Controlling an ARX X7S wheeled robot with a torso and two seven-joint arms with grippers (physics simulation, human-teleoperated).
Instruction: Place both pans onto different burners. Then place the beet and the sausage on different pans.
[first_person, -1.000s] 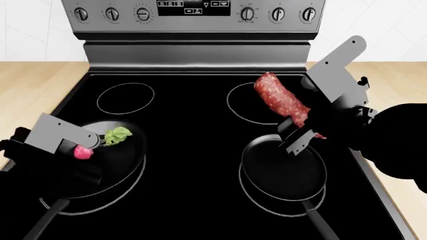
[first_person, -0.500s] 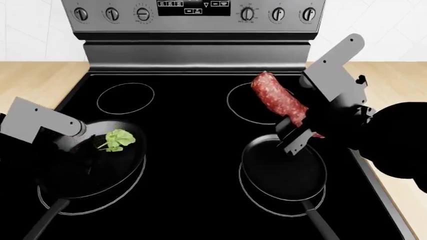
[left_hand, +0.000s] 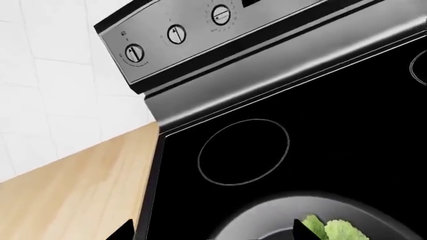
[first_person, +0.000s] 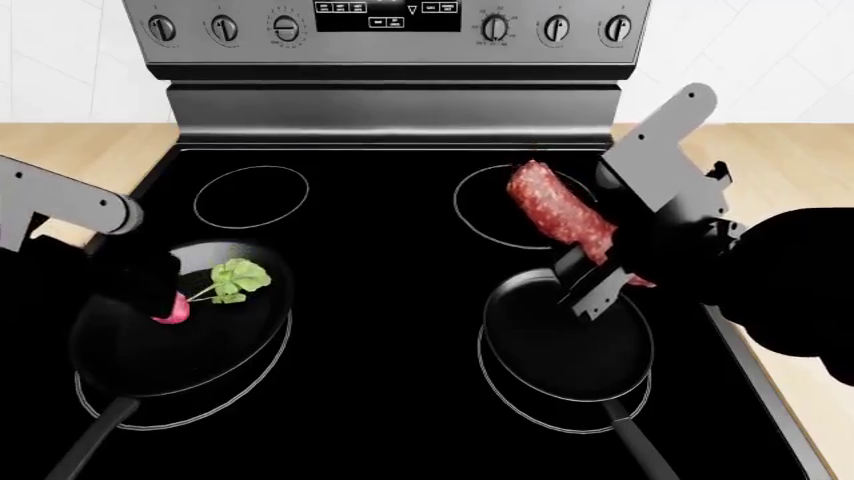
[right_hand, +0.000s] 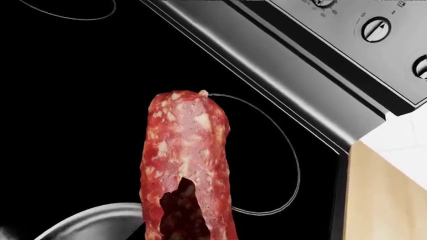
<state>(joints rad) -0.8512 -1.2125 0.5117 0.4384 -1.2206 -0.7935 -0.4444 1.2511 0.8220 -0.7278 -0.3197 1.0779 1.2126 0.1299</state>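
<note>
The larger pan (first_person: 180, 335) sits on the front-left burner (first_person: 267, 385). In it lies the beet (first_person: 170, 309), its green leaves (left_hand: 333, 231) pointing to the right and slightly back. My left gripper (first_person: 138, 283) hangs open above the pan's far-left rim, its fingertips (left_hand: 124, 231) wide apart and holding nothing. The smaller pan (first_person: 567, 345) rests on the front-right burner (first_person: 497, 385). My right gripper (first_person: 598, 265) is shut on the near end of the sausage (first_person: 558, 212), which slants up and back over that pan's far rim. The sausage (right_hand: 187, 165) also fills the right wrist view, with the pan rim (right_hand: 93, 220) below it.
Two rear burners (first_person: 251, 197) (first_person: 483, 205) are bare. The steel back panel with knobs (first_person: 387, 30) rises behind the cooktop. Wooden counter (first_person: 74, 150) flanks the stove on both sides. Both pan handles (first_person: 94, 440) (first_person: 641, 445) point toward me.
My left gripper has let go of the beet, which now lies in the larger pan, and has lifted away up and to the left. The right gripper with the sausage has barely shifted.
</note>
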